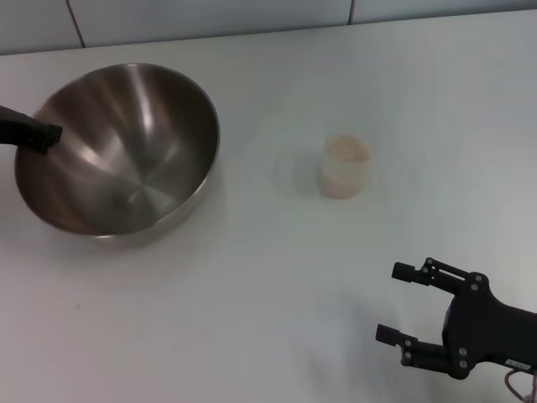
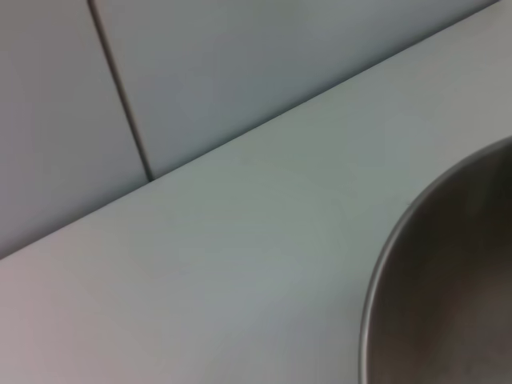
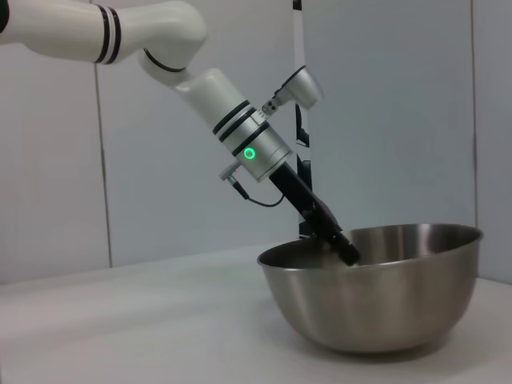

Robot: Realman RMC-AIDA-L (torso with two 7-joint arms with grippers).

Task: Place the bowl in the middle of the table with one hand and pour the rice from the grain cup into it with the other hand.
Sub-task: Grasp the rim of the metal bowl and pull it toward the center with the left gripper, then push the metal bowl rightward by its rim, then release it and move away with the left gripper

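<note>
The large steel bowl sits at the left of the white table, tipped so that its rim is not level. My left gripper comes in from the left edge and is shut on the bowl's rim; the right wrist view shows the same left gripper clamped on the rim of the bowl. Only the bowl's edge shows in the left wrist view. The grain cup stands upright right of centre, full of rice. My right gripper hovers open near the front right, well short of the cup.
A grey panelled wall runs along the table's far edge. Bare tabletop lies between the bowl and the cup and across the front. A thin cable hangs by the right wrist.
</note>
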